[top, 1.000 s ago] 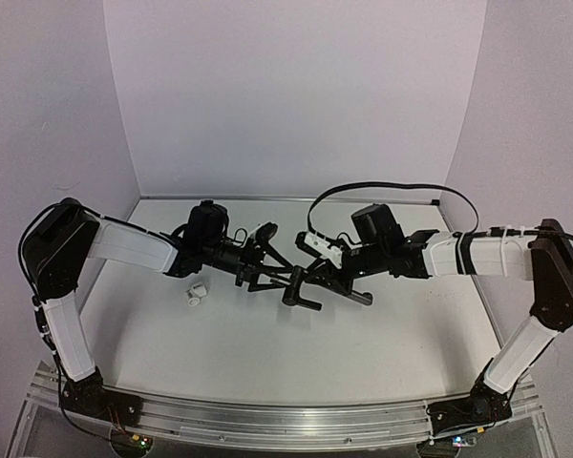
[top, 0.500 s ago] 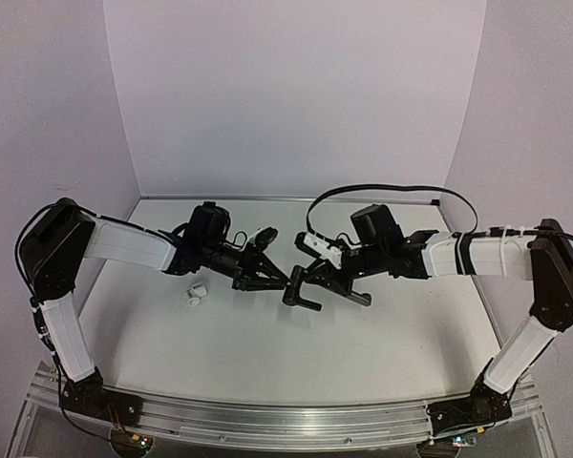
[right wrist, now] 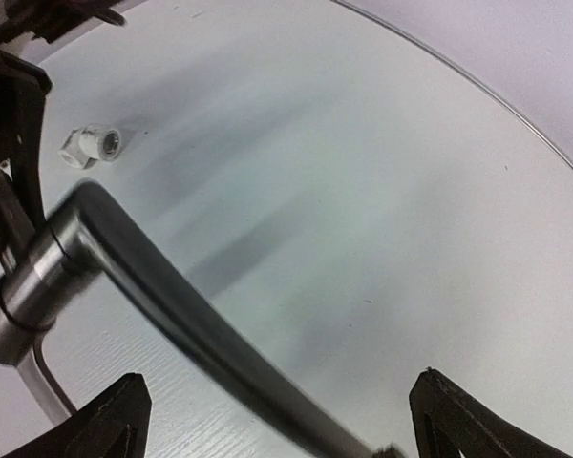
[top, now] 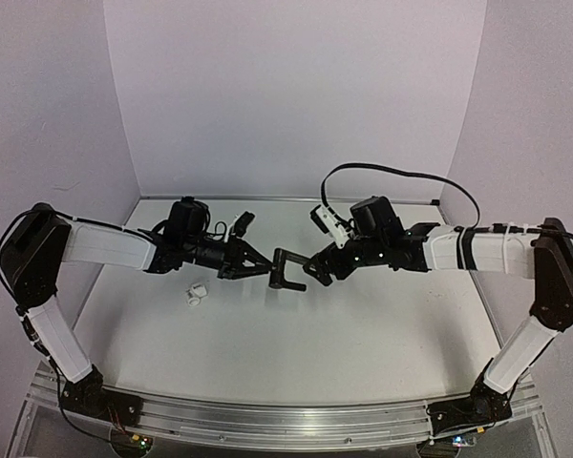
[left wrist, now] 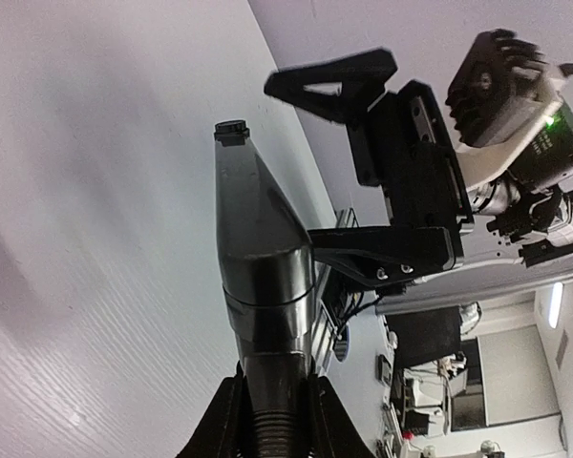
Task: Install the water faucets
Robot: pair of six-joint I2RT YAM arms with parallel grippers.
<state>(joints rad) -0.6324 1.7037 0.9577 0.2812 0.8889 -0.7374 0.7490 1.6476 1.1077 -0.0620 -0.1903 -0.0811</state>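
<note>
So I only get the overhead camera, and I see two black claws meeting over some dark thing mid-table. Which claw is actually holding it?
Observer: The left gripper. Its wrist camera shows the faucet pinched by its threaded end between its fingers.
Operator: And the other claw?
Observer: The right gripper is wide open; in its own wrist view the faucet's spout runs between the fingers, touching neither.
Operator: That white speck nearby?
Observer: A fitting lying on its side on the table; up close it is hollow, with a hexagonal end.
</note>
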